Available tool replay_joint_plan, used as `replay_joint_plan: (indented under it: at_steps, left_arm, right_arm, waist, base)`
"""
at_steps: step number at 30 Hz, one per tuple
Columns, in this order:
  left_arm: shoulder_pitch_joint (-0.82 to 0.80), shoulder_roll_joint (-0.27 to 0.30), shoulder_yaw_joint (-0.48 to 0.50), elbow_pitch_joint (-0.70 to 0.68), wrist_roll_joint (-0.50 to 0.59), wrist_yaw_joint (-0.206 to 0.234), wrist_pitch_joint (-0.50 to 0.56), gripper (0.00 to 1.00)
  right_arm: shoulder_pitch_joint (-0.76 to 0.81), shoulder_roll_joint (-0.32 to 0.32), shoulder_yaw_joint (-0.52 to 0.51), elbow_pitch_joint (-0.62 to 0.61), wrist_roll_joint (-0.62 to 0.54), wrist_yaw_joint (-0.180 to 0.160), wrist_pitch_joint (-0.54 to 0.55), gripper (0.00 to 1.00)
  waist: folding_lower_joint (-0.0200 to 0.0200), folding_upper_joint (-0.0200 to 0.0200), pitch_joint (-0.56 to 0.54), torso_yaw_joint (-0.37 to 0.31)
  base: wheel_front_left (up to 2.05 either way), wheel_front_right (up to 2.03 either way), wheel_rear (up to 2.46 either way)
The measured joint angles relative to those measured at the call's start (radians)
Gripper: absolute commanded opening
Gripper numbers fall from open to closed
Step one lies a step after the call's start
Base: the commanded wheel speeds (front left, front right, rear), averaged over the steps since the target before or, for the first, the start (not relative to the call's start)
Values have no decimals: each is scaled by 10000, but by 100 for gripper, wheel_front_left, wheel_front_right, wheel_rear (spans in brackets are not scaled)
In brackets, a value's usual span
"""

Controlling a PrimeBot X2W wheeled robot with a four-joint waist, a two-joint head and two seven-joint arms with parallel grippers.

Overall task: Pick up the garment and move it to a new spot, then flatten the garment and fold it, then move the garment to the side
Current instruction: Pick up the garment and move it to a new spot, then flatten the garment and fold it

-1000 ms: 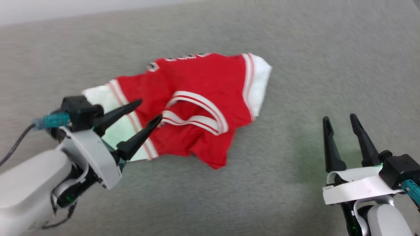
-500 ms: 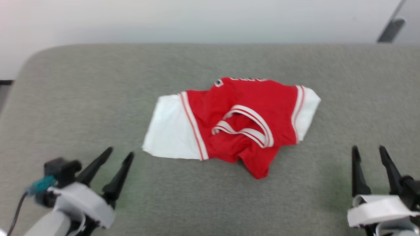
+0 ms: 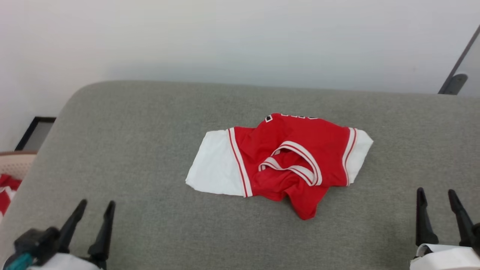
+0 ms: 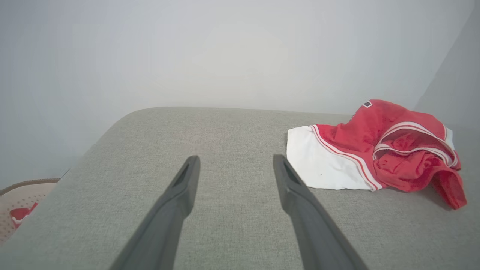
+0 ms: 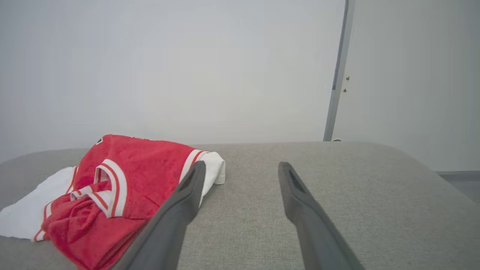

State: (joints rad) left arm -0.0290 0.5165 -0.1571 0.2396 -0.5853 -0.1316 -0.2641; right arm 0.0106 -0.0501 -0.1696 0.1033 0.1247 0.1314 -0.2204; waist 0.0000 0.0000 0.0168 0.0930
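I am hovering my left gripper and right gripper, fingers spread and empty, apart from the crumpled shirt; flattening is probably next, calling for grips on both sleeves.

Left pincer: I get fingers only in head view, body clipped by bottom edge. Right pincer: same. Garment: lettering on edge farthest from both pincers shows as slivers, folded over, I can't read it. In right wrist view, own finger covers part of white sleeve. Well out left of left pincer: basket with red cloth, cut by frame edge, I can't tell what it is.
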Motion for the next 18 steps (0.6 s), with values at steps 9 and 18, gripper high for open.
replay_joint_plan:
  at_steps: [9,18]
  left_arm:
    - [913,-769,1375,-1099,1043,0,0,100]
    - [984,-972,1415,-1085,1149,0,0,100]
  right_arm:
    - [60,-4,-104,-111,297,0,-142,100]
    - [72,-4,-79,-56,337,0,-234,100]
  waist:
    - [0,0,-153,-380]
    - [-1,0,-90,-454]
  base:
    - [0,0,0]
    - [0,0,0]
